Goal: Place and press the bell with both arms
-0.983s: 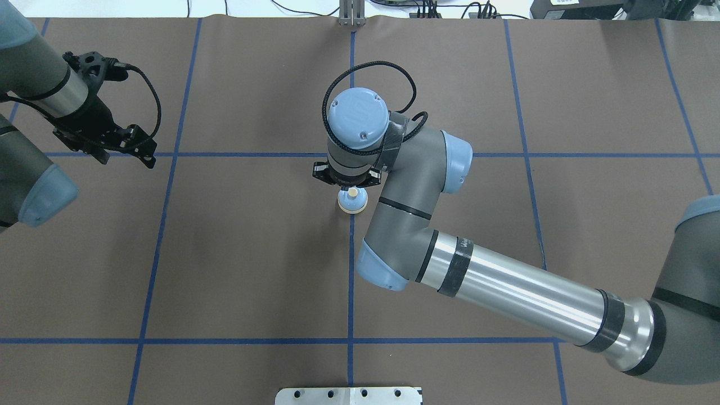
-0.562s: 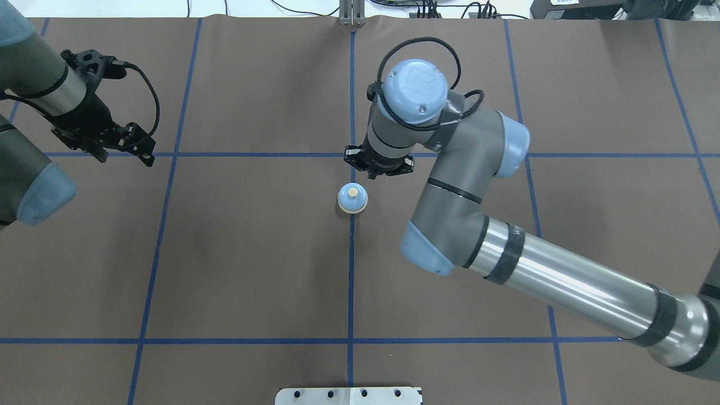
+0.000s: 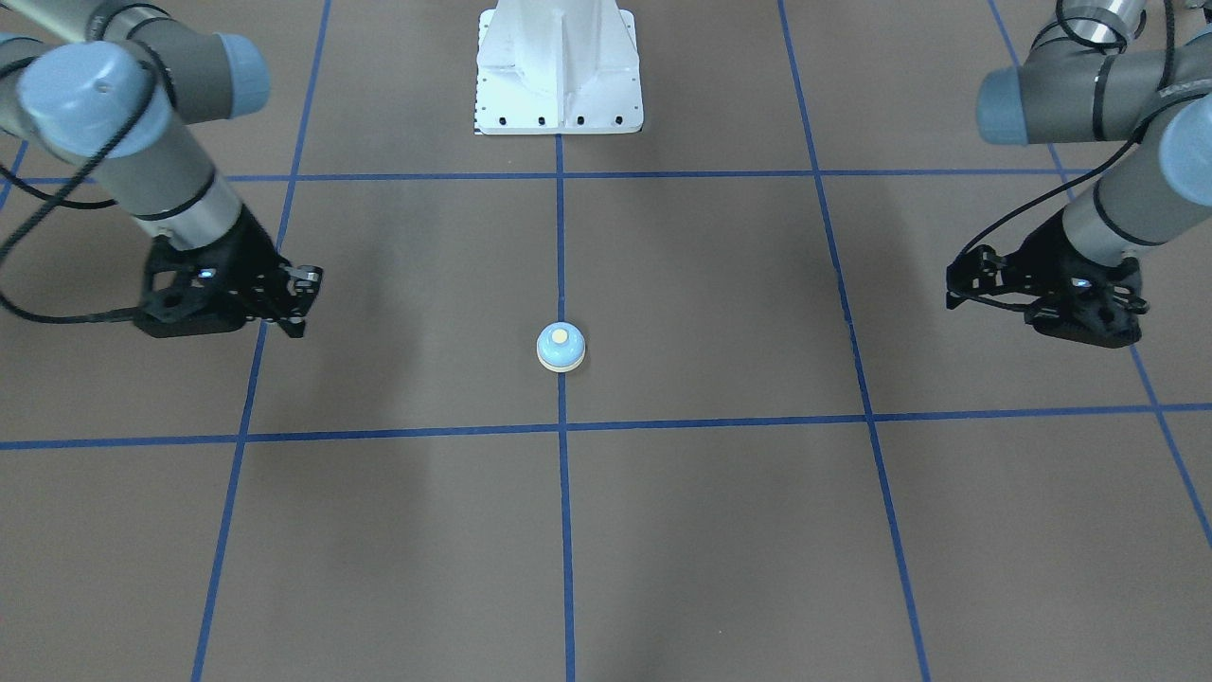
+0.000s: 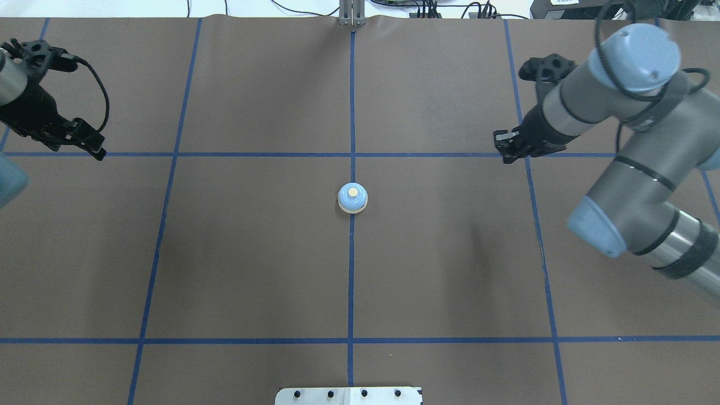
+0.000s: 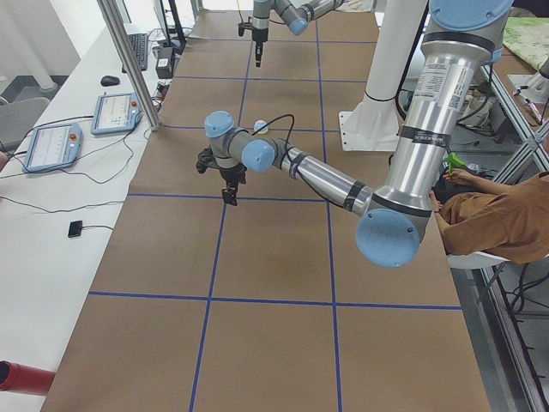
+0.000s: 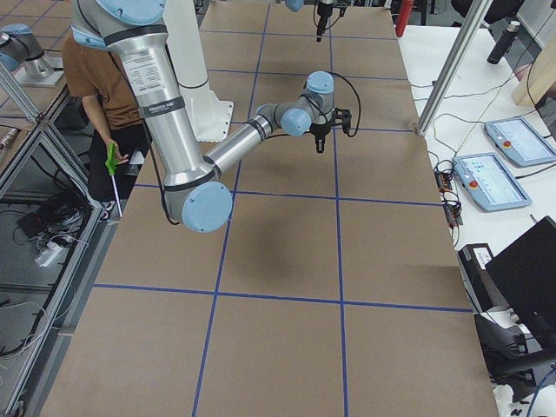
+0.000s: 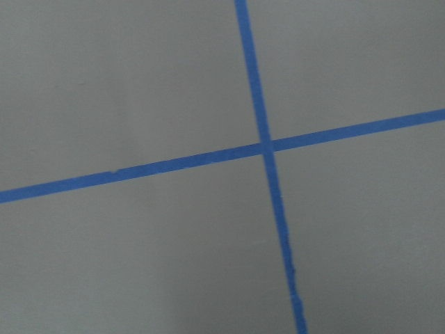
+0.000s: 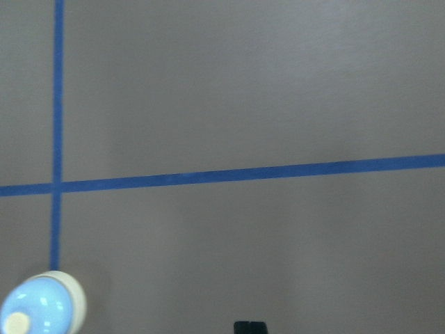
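The bell (image 4: 352,198) is sitting mid-bench (image 4: 253,264) on the centre line (image 4: 351,281), forward of the pedestal (image 3: 559,66). The left gripper (image 4: 95,149) is hanging well apart to its left and the right gripper (image 4: 506,151) well apart to its right, both near the cross line (image 4: 253,154) beyond the bell.

The bench (image 4: 253,253) wears a brown sheet, ruled into squares by blue tape lines (image 4: 351,281). The bell (image 4: 352,198) stands upright on the centre line, mid-bench. A white bolted pedestal (image 3: 559,76) sits at the robot's edge.
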